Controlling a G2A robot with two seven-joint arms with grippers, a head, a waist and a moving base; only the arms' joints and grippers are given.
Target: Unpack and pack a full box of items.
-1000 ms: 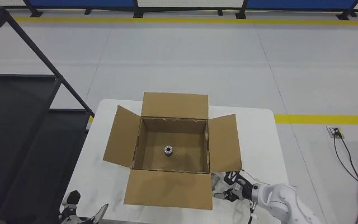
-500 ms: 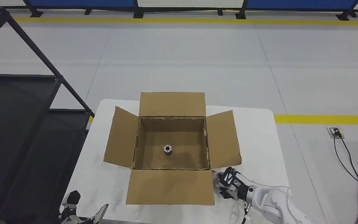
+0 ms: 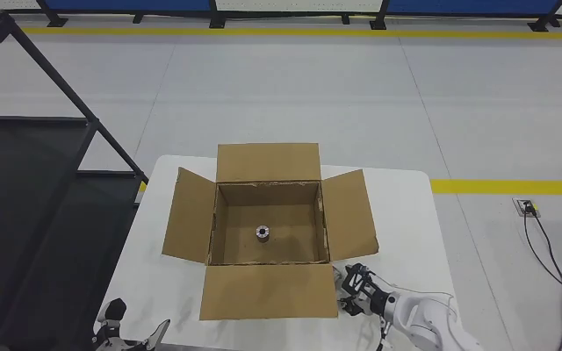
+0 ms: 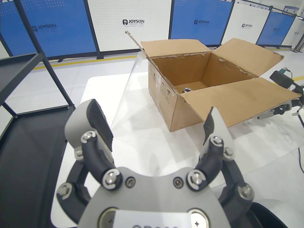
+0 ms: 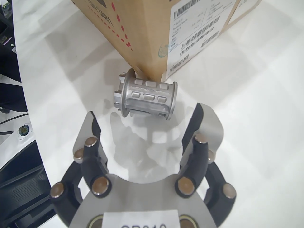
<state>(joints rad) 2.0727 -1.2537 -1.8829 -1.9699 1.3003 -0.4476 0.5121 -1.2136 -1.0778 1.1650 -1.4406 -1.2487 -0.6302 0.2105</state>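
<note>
Your right tool [image 5: 144, 117] hangs low over the table [image 5: 237, 96] with its fingers [image 5: 95, 125] spread apart and nothing between them, just short of a ribbed metal part [image 5: 147, 96]. That part lies on its side on the table, right at a lower corner of the cardboard box [image 5: 142, 12]. It seems to touch the cardboard, though the angle makes that hard to confirm. From above, you can see the box standing open, with a second metal part [image 3: 262, 232] sitting alone on its floor near the middle. Your left tool [image 4: 153, 110] is well apart from all this, near the table's other front corner. It is wide open and empty, next to the black rack [image 4: 30, 131].

By my reading you are somewhere mid-task: one piece is out, one is in, and neither tool holds anything. The pictures alone do not say whether you are emptying or refilling. Either way, the part by the corner looks like the next grab, and with the box wall so close you will want to come in carefully.
</note>
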